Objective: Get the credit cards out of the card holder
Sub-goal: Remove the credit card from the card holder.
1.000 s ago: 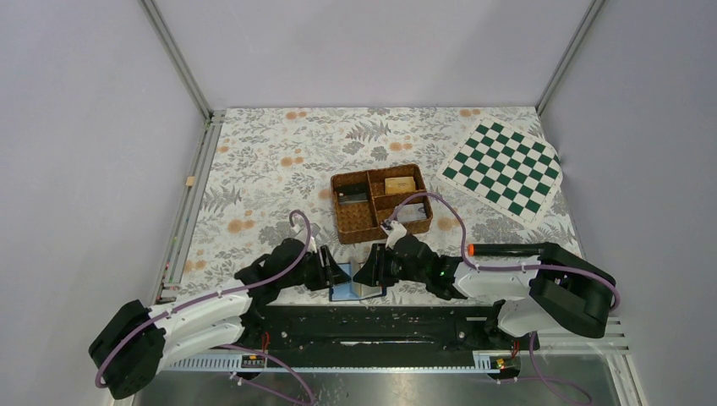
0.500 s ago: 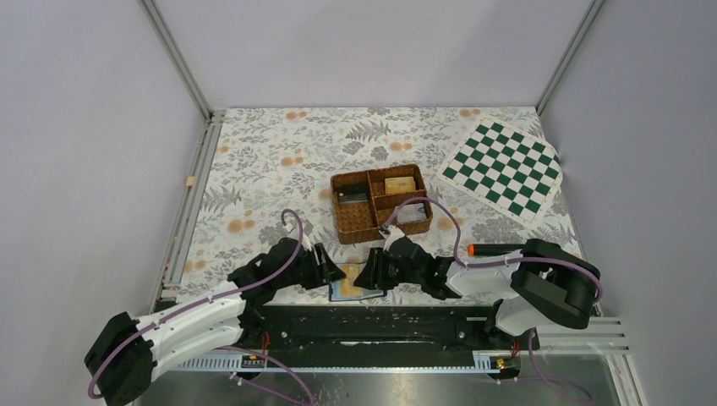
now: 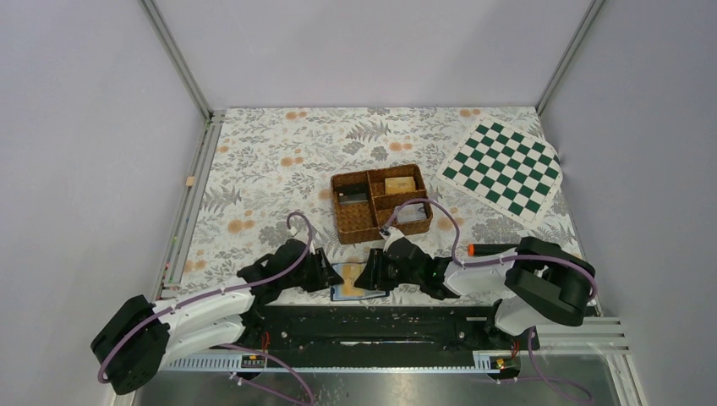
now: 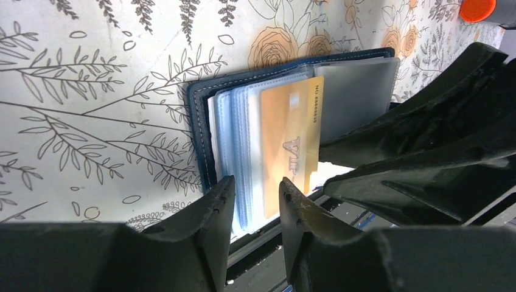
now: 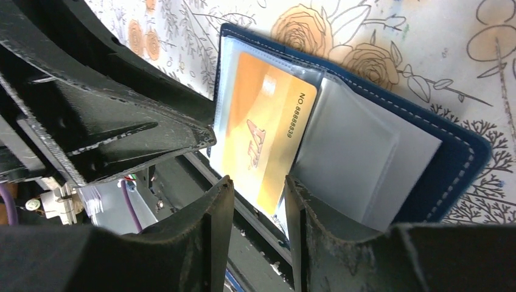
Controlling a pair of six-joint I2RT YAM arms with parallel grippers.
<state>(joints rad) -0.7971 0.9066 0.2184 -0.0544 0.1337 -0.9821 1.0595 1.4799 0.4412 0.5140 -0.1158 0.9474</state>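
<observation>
The card holder (image 3: 372, 292) lies open and flat on the floral cloth at the near table edge, navy outside (image 4: 198, 121), with light blue and clear sleeves inside. A gold card (image 4: 292, 146) sits in a sleeve and also shows in the right wrist view (image 5: 268, 140). My left gripper (image 3: 328, 275) is at the holder's left edge; its jaws (image 4: 252, 194) stand a little apart over the sleeve edges, holding nothing. My right gripper (image 3: 365, 272) is at the holder's right side; its jaws (image 5: 257, 188) stand apart by the gold card's near corner. The two grippers almost touch.
A brown wicker three-compartment tray (image 3: 338, 211) with small items stands just behind the grippers. A green-and-white chessboard mat (image 3: 506, 169) lies at the back right. A black pen with an orange cap (image 3: 499, 249) lies by the right arm. The black table rail runs right below the holder.
A second ago the holder already lay open between the two grippers; now the gold card is showing. The left gripper drew back a little, then returned to the holder's edge.
</observation>
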